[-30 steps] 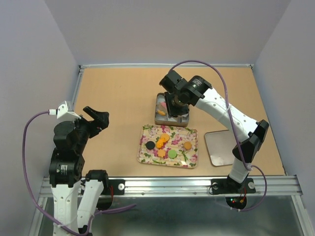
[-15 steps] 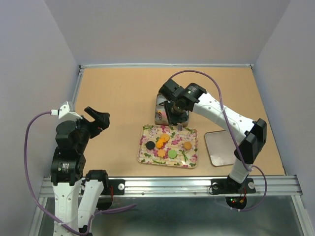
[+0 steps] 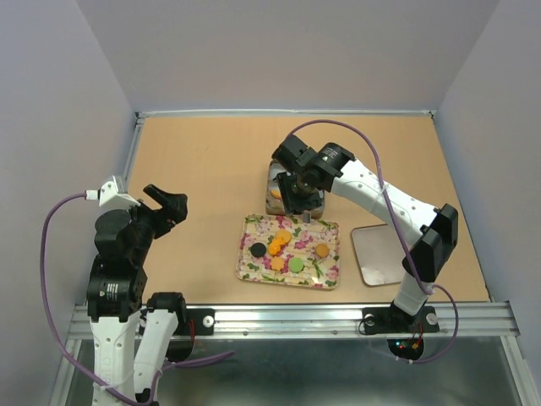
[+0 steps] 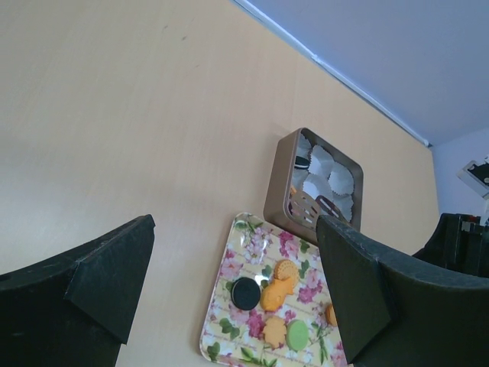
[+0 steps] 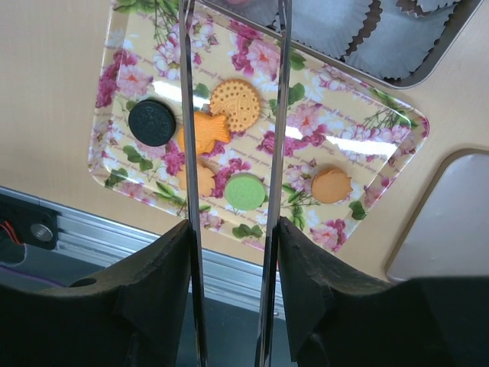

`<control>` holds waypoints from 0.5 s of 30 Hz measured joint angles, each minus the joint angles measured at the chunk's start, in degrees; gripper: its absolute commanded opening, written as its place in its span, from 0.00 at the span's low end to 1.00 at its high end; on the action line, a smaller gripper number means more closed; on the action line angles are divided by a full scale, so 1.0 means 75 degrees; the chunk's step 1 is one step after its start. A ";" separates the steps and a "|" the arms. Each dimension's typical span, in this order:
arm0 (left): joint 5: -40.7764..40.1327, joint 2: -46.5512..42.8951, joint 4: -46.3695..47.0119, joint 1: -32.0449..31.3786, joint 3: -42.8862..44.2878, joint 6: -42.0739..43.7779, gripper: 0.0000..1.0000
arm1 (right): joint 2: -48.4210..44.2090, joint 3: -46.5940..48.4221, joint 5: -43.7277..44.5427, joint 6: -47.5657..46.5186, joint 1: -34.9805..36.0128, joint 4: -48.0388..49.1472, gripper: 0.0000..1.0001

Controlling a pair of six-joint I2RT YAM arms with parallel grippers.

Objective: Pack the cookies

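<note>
Floral tray (image 5: 348, 115) x1; tin (image 4: 276, 183) x1 at its 12 o'clock. Cookies (image 5: 244, 191) on tray: 6 (4 orange, 1 green, 1 black). We judge them light, stiff, slick; pinch across edges. Left gripper (image 4: 235, 245) wide apart, empty. Right gripper (image 3: 297, 203) over tin, partly open; we can't tell its grip.

A flowered tray (image 3: 330, 271) was set on a tan table (image 3: 203, 169). Just behind the tray, a metal box (image 4: 279, 183) lined with white paper cups (image 4: 330, 172) was placed. A flat grey lid (image 3: 378, 254) was laid just right of the tray, and a metal rail (image 3: 287, 320) was fixed in front of it.
</note>
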 measured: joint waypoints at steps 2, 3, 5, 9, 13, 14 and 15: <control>-0.0006 -0.0020 0.0003 0.0000 0.0000 0.0000 0.99 | -0.0003 -0.0006 0.0000 0.0000 0.0000 0.0006 0.52; -0.0006 -0.0032 0.0000 0.0000 0.0000 0.0000 0.99 | 0.0000 -0.0009 -0.0003 0.0000 0.0000 0.0006 0.52; -0.0009 -0.0044 0.0003 0.0000 0.0000 0.0000 0.99 | -0.0003 -0.0012 0.0000 0.0003 0.0000 0.0006 0.52; -0.0017 -0.0044 0.0003 0.0000 0.0000 0.0009 0.99 | -0.0117 -0.0012 0.0006 0.0009 0.0000 -0.0012 0.52; -0.0216 0.0047 -0.0038 0.0000 0.0029 0.0181 0.99 | -0.0367 0.0111 0.0015 0.0000 0.0000 -0.0172 0.52; -0.0300 0.0099 -0.0079 -0.0003 0.0073 0.0216 0.99 | -0.0446 0.0160 0.0000 -0.0003 0.0000 -0.0201 0.51; -0.0449 0.0207 -0.0102 -0.0003 0.0140 0.0265 0.99 | -0.0533 0.0175 -0.0044 -0.0012 0.0000 -0.0213 0.51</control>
